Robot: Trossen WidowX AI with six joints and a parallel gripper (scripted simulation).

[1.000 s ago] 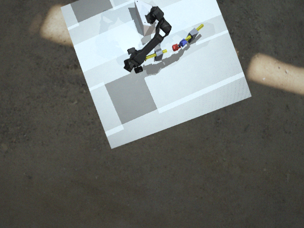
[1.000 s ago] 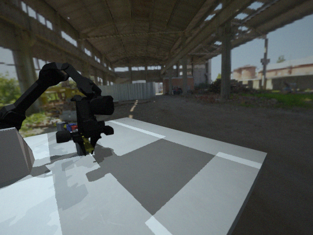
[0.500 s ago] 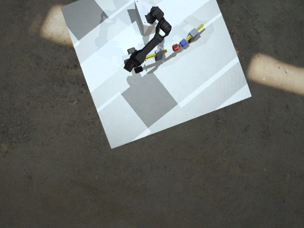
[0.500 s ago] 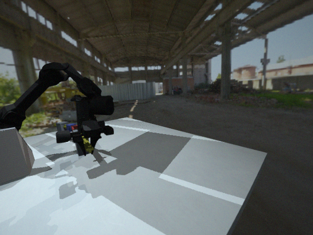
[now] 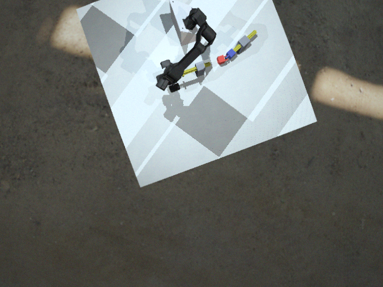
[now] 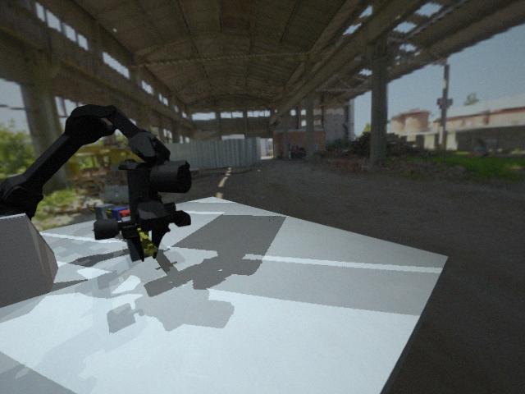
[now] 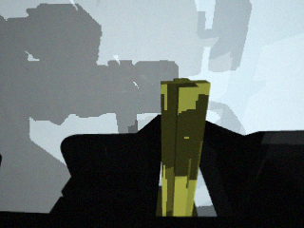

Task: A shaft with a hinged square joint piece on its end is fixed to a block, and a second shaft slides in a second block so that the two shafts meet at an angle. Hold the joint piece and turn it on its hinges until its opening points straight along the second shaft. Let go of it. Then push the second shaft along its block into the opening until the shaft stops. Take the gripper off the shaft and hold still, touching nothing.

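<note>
The second shaft [image 5: 190,71] [image 6: 148,247] [image 7: 184,142], yellow and ribbed, runs through a grey block [image 5: 200,66]; its inner end sticks out a little towards the joint piece. My gripper [image 5: 170,76] [image 6: 144,253] [image 7: 174,119] is shut on this shaft near its outer end. The red joint piece [image 5: 221,59] [image 6: 124,213] is hinged to a blue part [image 5: 230,53] on the first shaft [image 5: 252,33], which a second grey block [image 5: 243,41] holds. A gap lies between the red piece and the second shaft's end. The red piece faces roughly towards that shaft; its exact aim is too small to tell.
A pale angular box [image 5: 182,26] [image 6: 20,258] stands beside the arm's base. The white table top [image 5: 278,107] [image 6: 317,339] carries strong shadows and bright stripes. The arm reaches over the table from the box side, to the outer end of the second shaft.
</note>
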